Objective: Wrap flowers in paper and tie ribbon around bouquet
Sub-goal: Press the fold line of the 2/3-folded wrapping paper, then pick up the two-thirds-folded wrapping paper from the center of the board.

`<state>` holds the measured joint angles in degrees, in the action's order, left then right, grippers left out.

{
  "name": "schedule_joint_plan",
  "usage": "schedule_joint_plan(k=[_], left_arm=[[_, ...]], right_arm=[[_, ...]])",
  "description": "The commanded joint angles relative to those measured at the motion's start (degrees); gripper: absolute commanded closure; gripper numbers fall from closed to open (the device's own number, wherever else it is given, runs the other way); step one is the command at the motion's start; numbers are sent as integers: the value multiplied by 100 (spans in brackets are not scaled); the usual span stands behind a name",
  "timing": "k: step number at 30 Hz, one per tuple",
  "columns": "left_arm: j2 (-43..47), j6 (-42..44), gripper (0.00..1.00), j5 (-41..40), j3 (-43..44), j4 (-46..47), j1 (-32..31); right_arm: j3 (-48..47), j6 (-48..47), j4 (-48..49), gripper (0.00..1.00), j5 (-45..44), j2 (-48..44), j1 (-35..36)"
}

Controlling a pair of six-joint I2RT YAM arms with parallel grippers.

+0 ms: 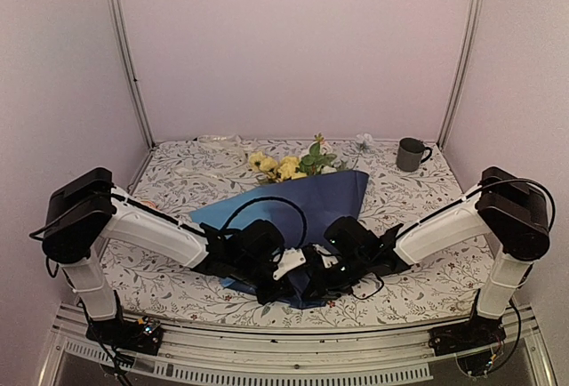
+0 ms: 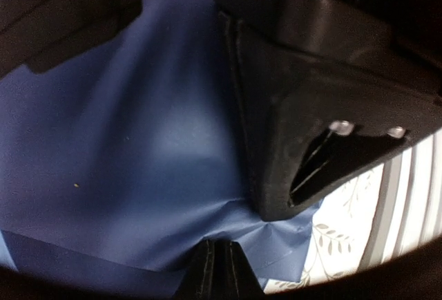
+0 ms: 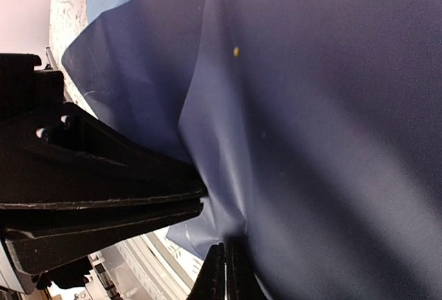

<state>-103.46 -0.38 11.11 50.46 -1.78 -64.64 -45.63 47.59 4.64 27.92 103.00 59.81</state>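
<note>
End effector L (image 2: 215, 276) & end effector R (image 3: 224, 272) both pinch paper (image 1: 313, 196) at near edge, flowers (image 1: 286, 168) beyond.

**Both arms down low, grippers nose to nose**

The left arm (image 1: 156, 230) reaches in from its side, elbow high at the outer edge, forearm sloping down toward the middle. The right arm (image 1: 440, 230) mirrors it. The left gripper (image 2: 219, 258) has its fingers pressed together, pinching a pucker of the paper (image 2: 124, 141). The right gripper (image 3: 222, 262) is clamped the same way on a crease (fingertips showing barely a sliver between them). The two wrists sit just beside each other near the front edge, each looming large in the other's view.
</note>
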Motion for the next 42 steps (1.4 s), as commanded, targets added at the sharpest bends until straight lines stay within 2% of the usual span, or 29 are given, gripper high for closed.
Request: schedule_joint_plan(k=[1,10,18,22,27,29,32,36,40,42], left_arm=[[-432,138,93,28,119,-612,-41],[-433,69,95,146,43,-522,37],[-319,-48,96,156,-78,-419,61],[-124,-150,96,180,-91,-397,112],[491,-553,79,424,8,-325,249],[802,-940,75,594,33,-383,430],[1156,-1784,72,867,-65,-694,1050],[1792,-2558,67,1136,-691,-856,1889],[2632,-2950,42,665,-1216,-853,2475],[2867,-3243,36,604,-1527,-659,3035]], right_arm=[[103,98,-204,95,-75,-629,-2],[362,355,-457,91,-257,-1431,-169],[-616,6,-667,93,-117,-220,-326],[-790,-90,-711,94,-117,320,-438],[-446,39,-727,97,-249,587,-446],[-320,112,-700,97,-280,569,-451],[-275,112,-723,97,-368,521,-448],[-390,4,-804,97,-397,540,-452],[-476,-112,-842,98,-390,601,-440],[-510,-152,-847,98,-361,616,-440]])
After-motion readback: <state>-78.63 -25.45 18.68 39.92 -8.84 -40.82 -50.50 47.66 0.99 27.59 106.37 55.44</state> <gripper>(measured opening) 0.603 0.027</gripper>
